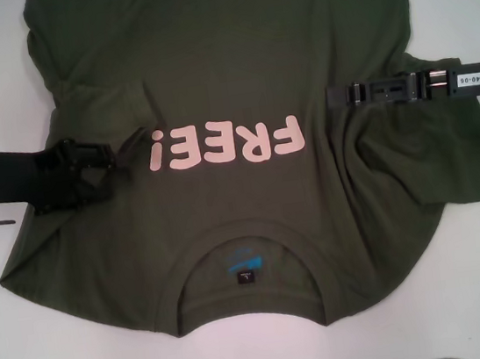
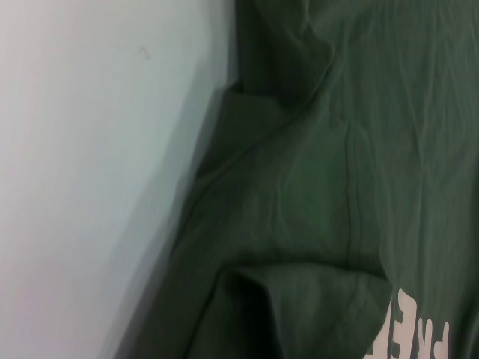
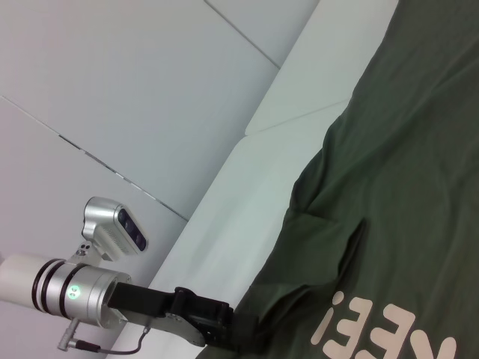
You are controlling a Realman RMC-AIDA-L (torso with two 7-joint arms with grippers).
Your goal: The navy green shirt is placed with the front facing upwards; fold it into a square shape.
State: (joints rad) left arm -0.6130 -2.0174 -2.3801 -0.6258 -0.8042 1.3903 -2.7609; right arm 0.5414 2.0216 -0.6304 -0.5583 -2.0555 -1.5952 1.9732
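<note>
I see the navy green shirt [image 1: 236,83] spread front up on the white tabletop [image 1: 32,348], collar toward me, the pink lettering [image 1: 225,142] across its middle. My left gripper [image 1: 134,149] sits over the shirt's left side just beside the lettering — whether its fingers are spread or pinching cloth I cannot tell. The right gripper [image 1: 335,96] lies over the bunched right sleeve [image 1: 415,165]; its fingers are unreadable too.

The head camera looks steeply down on the navy green shirt [image 1: 236,83]. Both wrist cameras sit close, sharing its pink lettering [image 1: 225,142].
</note>
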